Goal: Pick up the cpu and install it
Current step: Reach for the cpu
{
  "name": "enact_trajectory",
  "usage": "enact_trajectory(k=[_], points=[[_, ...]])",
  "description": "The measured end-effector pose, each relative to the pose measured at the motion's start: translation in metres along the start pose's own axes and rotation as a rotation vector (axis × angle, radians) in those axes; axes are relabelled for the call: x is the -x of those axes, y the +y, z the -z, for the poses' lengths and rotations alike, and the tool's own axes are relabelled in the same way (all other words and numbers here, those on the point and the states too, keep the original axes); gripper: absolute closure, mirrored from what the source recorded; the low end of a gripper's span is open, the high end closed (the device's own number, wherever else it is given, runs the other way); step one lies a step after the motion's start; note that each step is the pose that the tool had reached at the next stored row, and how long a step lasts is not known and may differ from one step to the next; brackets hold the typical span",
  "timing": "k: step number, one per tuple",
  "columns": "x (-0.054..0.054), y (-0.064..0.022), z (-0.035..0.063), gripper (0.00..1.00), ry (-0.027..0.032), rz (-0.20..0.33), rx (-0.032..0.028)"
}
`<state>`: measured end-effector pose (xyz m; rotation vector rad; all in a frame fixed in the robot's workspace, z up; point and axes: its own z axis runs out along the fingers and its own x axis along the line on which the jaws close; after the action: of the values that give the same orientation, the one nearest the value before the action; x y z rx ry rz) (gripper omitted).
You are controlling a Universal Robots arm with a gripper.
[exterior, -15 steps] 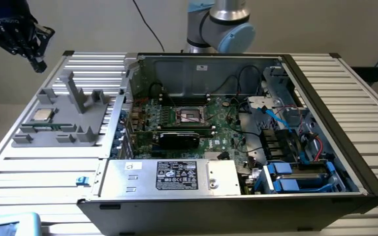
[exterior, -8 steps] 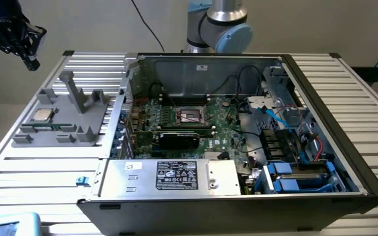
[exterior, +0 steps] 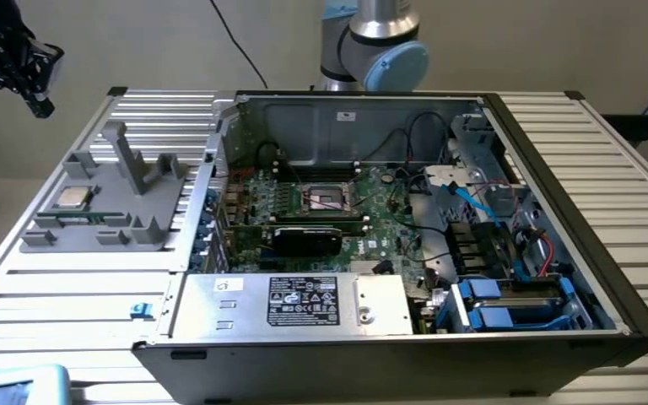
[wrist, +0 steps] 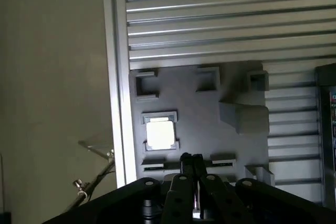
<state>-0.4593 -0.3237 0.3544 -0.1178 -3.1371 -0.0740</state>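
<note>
Gripper hangs high at the exterior view's left, jaws closed, empty. Cpu sits untouched in grey tray. Socket in case looks empty. Pick-up and install both outstanding.

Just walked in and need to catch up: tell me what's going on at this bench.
A robot arm is set to fit a cpu into an open computer case. Its end effector hangs shut and empty, high above the grey holder that stands beside the case. The cpu lies flat in its recess on that holder, not yet picked up. The socket on the board inside the case is well away from the gripper.
</note>
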Motion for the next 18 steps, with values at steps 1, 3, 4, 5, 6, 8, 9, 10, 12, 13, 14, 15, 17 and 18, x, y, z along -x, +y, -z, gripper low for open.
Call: enact_trajectory(k=[1, 3, 4, 5, 6, 8, 9, 10, 12, 13, 14, 15, 17, 18], points=[[-0.004, 0.0008, -0.0008, 0.87, 0.0001, 0.0, -0.0001], [-0.009, 0.0015, -0.0026, 0.87, 0.0011, 0.001, -0.0013], [-0.01, 0.0016, -0.0034, 0.87, 0.002, 0.003, -0.0027], [-0.011, 0.0016, -0.0041, 0.87, 0.003, 0.007, -0.0043], [-0.011, 0.0017, -0.0047, 0.87, 0.0045, 0.013, -0.0058], [-0.012, 0.0017, -0.0052, 0.87, 0.0065, 0.028, -0.0072], [-0.013, 0.0017, -0.0056, 0.87, 0.0069, 0.036, -0.0074], [-0.014, 0.0017, -0.006, 0.87, 0.0071, 0.045, -0.0074], [-0.015, 0.0016, -0.007, 0.87, 0.0079, 0.061, -0.0074], [-0.016, 0.0015, -0.0076, 0.87, 0.0082, 0.068, -0.0075], [-0.017, 0.0015, -0.0081, 0.87, 0.0085, 0.075, -0.0075], [-0.018, 0.0015, -0.0086, 0.87, 0.0088, 0.081, -0.0075], [-0.021, 0.002, -0.0094, 0.87, 0.0092, 0.091, -0.0076], [-0.022, 0.0024, -0.0098, 0.87, 0.0093, 0.094, -0.0076]])
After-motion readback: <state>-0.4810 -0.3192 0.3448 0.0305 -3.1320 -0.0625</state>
